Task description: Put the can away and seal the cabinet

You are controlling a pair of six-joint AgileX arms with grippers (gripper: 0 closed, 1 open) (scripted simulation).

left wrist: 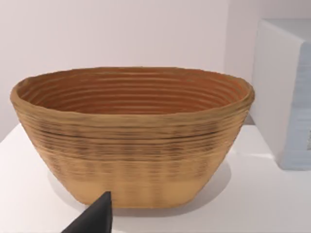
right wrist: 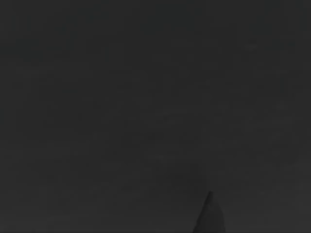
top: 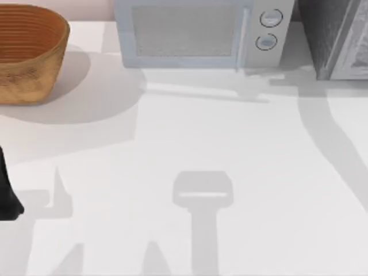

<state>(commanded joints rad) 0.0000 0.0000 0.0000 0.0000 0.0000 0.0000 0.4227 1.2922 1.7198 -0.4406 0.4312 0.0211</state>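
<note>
Take the microwave [top: 195, 31] as your mark: it stands at the far edge of the white table [top: 230, 144], its door is shut, and 2 round knobs [top: 269, 29] sit one above the other on the panel right of that door. Left of the microwave, and apart from it, stands a woven brown basket [top: 26, 54], upright, with its ribbed inner wall open to you from above. Right of the microwave, just beside it, is a grey textured box [top: 330, 34] that runs off the top view's edge. In front of the microwave lie soft grey shadows on the bare tabletop.

Your left arm [top: 8, 198] is a dark shape well in front and left of the microwave, nearer the basket's side. A black tip of the left gripper [left wrist: 97, 217] points toward the basket, and the microwave's white side lies beyond it. You cannot tell how that gripper is set.

Your right wrist view is dark, so you cannot tell the right gripper's state. Nor can you tell where the can is.
</note>
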